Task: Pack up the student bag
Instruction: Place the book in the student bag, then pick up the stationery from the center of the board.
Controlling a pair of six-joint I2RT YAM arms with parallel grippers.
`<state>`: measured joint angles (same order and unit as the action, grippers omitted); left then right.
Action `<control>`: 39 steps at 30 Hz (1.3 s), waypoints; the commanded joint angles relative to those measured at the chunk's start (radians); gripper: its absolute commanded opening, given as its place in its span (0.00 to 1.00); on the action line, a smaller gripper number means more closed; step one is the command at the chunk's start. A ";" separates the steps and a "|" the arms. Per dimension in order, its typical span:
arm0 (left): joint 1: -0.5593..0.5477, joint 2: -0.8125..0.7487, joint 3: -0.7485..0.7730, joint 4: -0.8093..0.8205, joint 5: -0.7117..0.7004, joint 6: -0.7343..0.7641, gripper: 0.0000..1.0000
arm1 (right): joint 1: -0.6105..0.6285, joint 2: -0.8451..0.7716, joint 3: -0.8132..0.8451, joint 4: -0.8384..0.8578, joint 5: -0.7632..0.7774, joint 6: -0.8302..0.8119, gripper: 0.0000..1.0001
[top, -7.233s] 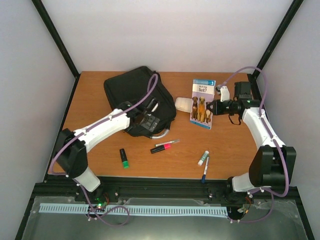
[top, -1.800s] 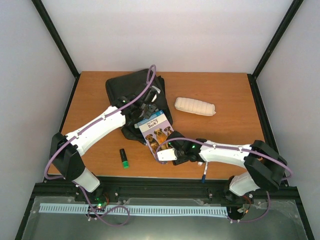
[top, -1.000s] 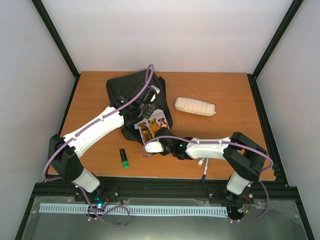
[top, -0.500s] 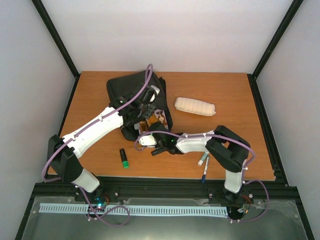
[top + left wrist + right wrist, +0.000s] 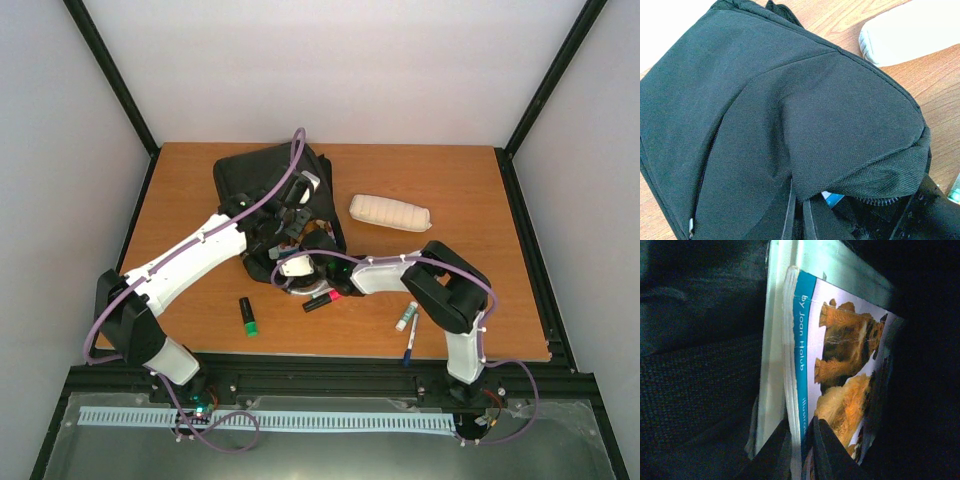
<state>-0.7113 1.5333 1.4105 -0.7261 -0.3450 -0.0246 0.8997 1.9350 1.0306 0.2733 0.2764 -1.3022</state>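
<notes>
The student bag (image 5: 262, 180), a large black soft backpack, lies at the back left of the table. My left gripper (image 5: 290, 222) is shut on the bag's fabric at its opening and holds a flap (image 5: 860, 145) up. My right gripper (image 5: 300, 265) reaches into that opening. In the right wrist view its fingers (image 5: 827, 452) pinch the edge of a thin book (image 5: 840, 365) with dogs on the cover, deep in the dark interior. A blue and white corner of the book (image 5: 832, 198) peeks out under the raised flap. From above the book is mostly hidden.
A white pencil pouch (image 5: 390, 212) lies right of the bag. In front of it lie a pink marker (image 5: 322, 300), a green highlighter (image 5: 247, 315), a white stick (image 5: 405, 317) and a blue pen (image 5: 410, 345).
My right arm has swung left and pushed the book into the bag, so the cover has mostly gone from the top view. The pink marker shows again. My left gripper has closed on the bag's flap and lifted it.
</notes>
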 commanded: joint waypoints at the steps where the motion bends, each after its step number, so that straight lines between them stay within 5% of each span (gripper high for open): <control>1: -0.001 -0.054 0.028 0.063 0.022 -0.022 0.01 | -0.015 0.034 0.015 0.076 -0.050 -0.092 0.09; 9: 0.001 -0.053 0.027 0.063 0.021 -0.021 0.01 | -0.022 0.000 0.049 -0.023 -0.115 -0.042 0.11; 17: -0.001 -0.058 0.024 0.062 0.036 -0.027 0.01 | -0.018 -0.217 0.005 -0.325 -0.267 0.184 0.41; 25: 0.000 -0.047 0.025 0.051 0.030 -0.030 0.01 | -0.058 -0.526 -0.189 -0.557 -0.369 0.364 0.38; 33: 0.000 -0.030 0.034 0.040 0.044 -0.038 0.01 | -0.522 -0.683 -0.208 -0.781 -0.628 0.394 0.37; 39: 0.000 -0.014 0.035 0.033 0.041 -0.039 0.01 | -0.828 -0.537 -0.074 -0.843 -0.658 0.327 0.36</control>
<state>-0.7113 1.5333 1.4105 -0.7338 -0.3210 -0.0387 0.2081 1.3045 0.8566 -0.4931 -0.3069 -0.9417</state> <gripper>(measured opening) 0.024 0.366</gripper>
